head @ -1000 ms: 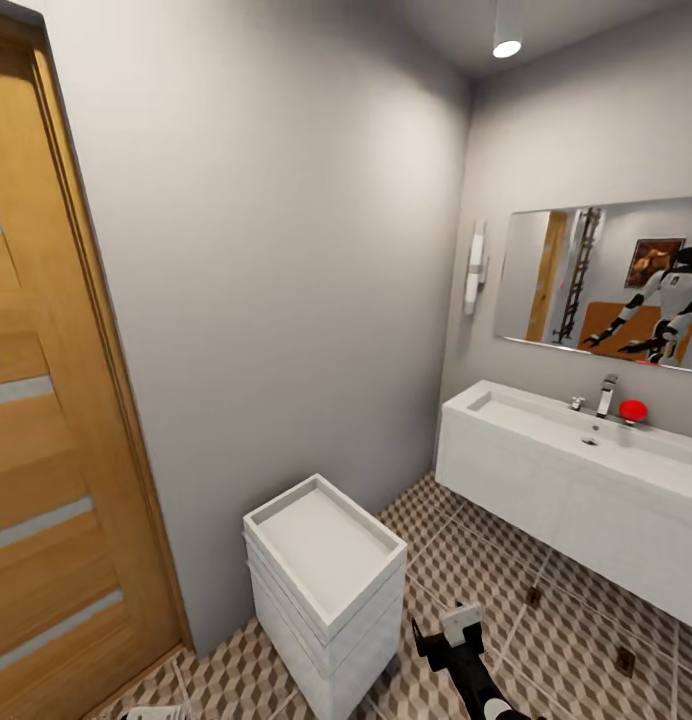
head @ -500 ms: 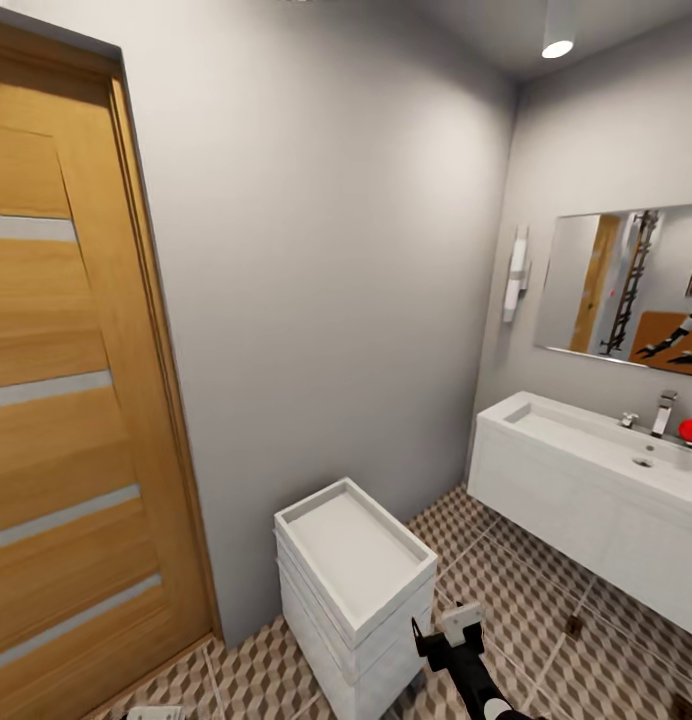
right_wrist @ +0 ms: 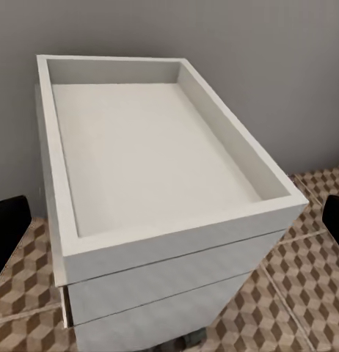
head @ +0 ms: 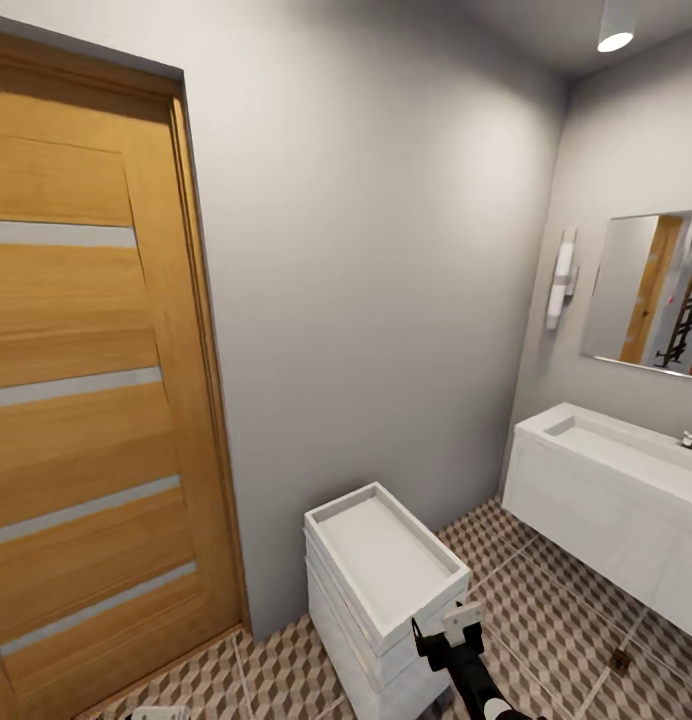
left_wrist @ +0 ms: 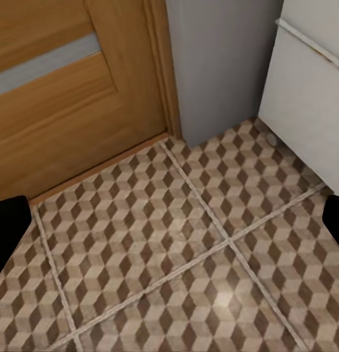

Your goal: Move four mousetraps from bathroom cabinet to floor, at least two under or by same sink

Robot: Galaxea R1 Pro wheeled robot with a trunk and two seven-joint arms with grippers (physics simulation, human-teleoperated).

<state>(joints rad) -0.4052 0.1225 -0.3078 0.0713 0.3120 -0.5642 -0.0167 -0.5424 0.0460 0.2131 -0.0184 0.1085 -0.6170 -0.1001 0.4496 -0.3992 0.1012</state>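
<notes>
Facing a grey wall with a wooden door (head: 86, 400) at the left, the robot is in transit, and the cabinet and a mousetrap can be made out. The cabinet, a white drawer unit (head: 386, 580), stands on the floor (head: 556, 620) ahead, and the sink (head: 626, 470) lies to the right. The right gripper (right_wrist: 169, 220) hangs above the drawer unit with fingertips spread wide at both edges of its wrist view, released. The left gripper (left_wrist: 169, 220) is likewise spread and empty over tiles near the door. Judging by the task, the robot likely need not turn to find the cabinet; the right arm is clearly nearer.
</notes>
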